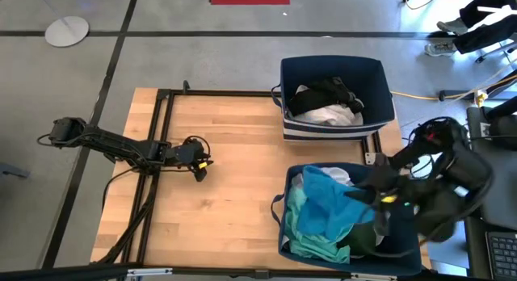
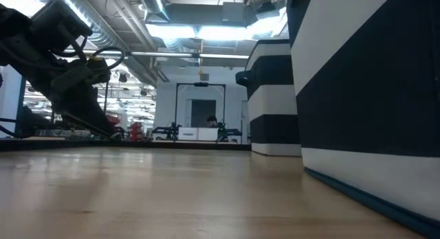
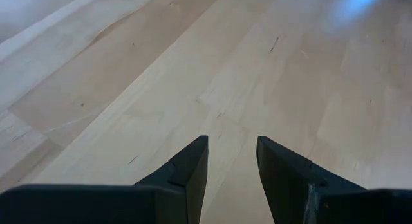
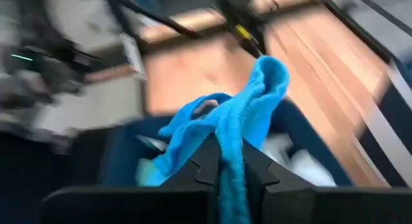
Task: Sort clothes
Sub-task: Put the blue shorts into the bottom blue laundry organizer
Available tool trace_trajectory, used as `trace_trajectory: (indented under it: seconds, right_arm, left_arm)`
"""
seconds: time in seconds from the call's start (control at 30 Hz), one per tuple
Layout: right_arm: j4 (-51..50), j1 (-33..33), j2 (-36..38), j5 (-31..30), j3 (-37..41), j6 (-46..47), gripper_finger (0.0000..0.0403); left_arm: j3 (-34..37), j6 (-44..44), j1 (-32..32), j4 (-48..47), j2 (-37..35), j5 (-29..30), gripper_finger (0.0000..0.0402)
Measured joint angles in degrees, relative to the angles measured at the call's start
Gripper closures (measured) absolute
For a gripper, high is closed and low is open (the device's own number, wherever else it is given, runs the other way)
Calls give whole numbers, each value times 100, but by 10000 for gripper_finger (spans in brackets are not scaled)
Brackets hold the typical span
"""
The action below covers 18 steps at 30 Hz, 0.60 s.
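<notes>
A turquoise garment (image 1: 327, 207) is held up above the clothes in the near navy bin (image 1: 284, 232), over teal pieces (image 1: 311, 245) and a white piece (image 1: 335, 174). My right gripper (image 1: 376, 200) is over this bin's right part and is shut on the turquoise garment (image 4: 212, 130). The far bin (image 1: 380, 75) holds a black garment (image 1: 327, 91) on a white one (image 1: 327, 115). My left gripper (image 1: 199, 166) is open and empty over bare wood at the table's left; it also shows in the left wrist view (image 3: 232, 147). My right gripper pinches a bunched fold of the turquoise garment (image 4: 230, 163) between its two fingers; one layer or several, I cannot tell. The fingers come from the table's right, over the near bin. The cloth stands past the fingertips in a bunch (image 4: 269, 76), and the rest trails off over the bin.
The two striped navy bins stand at the table's right, one behind the other, and fill the right of the low view (image 2: 364, 95). A black frame (image 1: 161, 127) and cables run along the table's left. Bare wood (image 1: 234, 192) lies between my left gripper and the bins.
</notes>
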<state>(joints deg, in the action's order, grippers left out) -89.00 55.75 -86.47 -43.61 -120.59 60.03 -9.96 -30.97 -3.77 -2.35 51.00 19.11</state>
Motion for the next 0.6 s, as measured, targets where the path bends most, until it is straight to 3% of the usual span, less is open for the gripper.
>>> trace_trajectory:
  seconds: [0.3,0.47,0.6]
  right_arm:
    - [-48,-89,39,118,2960,1881,373]
    - [120,-355,32,627,4341,2818,361]
    - [304,-613,33,1390,4785,2972,327]
  left_arm:
    - [0,-58,0,7,2,0,276]
    - [0,-95,0,26,2,0,276]
    - [0,-136,0,24,2,0,276]
